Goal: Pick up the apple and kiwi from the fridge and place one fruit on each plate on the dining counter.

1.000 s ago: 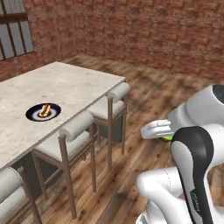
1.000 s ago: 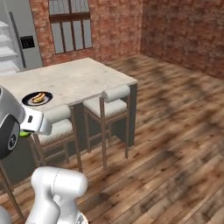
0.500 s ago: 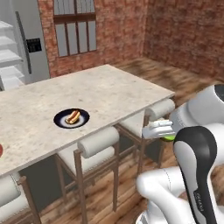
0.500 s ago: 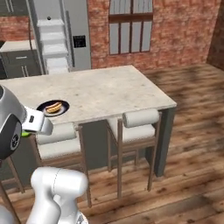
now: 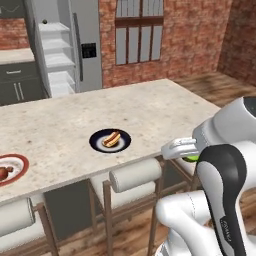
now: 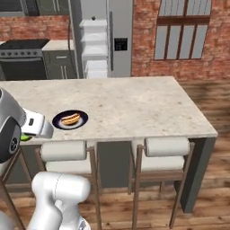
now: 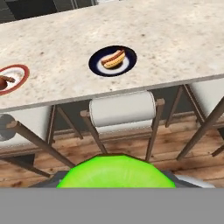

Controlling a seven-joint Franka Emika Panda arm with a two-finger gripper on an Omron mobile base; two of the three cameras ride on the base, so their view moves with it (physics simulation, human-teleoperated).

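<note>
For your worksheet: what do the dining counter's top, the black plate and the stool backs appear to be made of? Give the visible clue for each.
Dining counter: likely polished stone, going by its beige speckled surface with a thin flat edge.
Black plate: probably glazed ceramic, since it is dark and glossy, with a hot dog on it.
Stool backs: apparently padded white upholstery, rounded like cushions, on brown wood-looking frames.

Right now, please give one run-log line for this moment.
gripper: shut on kiwi | black plate: holds hot dog, no fruit | stage: carrying
</note>
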